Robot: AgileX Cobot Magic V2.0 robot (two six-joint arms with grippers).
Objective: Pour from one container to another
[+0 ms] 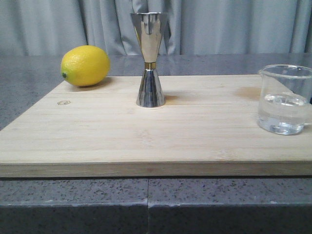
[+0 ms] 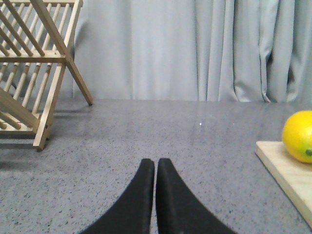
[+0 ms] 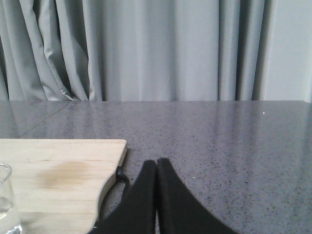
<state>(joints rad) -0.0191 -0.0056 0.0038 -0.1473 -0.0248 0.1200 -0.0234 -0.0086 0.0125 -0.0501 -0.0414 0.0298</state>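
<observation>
The left gripper (image 2: 155,163) is seen in its wrist view with both black fingers pressed together at the tips, only a hairline seam being left between them; nothing is held. It is poised low over the bare grey speckled countertop (image 2: 146,131), aimed level toward the grey curtain (image 2: 195,48). A wooden dish rack (image 2: 34,73) is seen at about 10 o'clock from the fingertips, and a lemon (image 2: 298,135) at about 2 o'clock, resting on the corner of the wooden cutting board (image 2: 287,170).

The right gripper (image 3: 156,163) is likewise closed, fingertips touching, with nothing between them. It is held low and level over the countertop, just beside the board's rounded corner, which lies at about 9 o'clock from the tips. A sliver of the glass beaker (image 3: 6,200) is caught at the frame edge, on the board. Whether either set of fingers touches the counter cannot be told.

Neither arm is visible in the front view. There, the board (image 1: 97,131) is laid across the counter. The steel jigger (image 1: 150,58) is stood upright near the board's middle, toward the far edge, its gold band at the waist. The beaker (image 1: 285,100) is stood upright at about 4 o'clock from the jigger, well apart from it, near the board's right end, with clear liquid filling its lower part. The lemon (image 1: 85,65) is placed at about 9 o'clock from the jigger, at the far left corner.
</observation>
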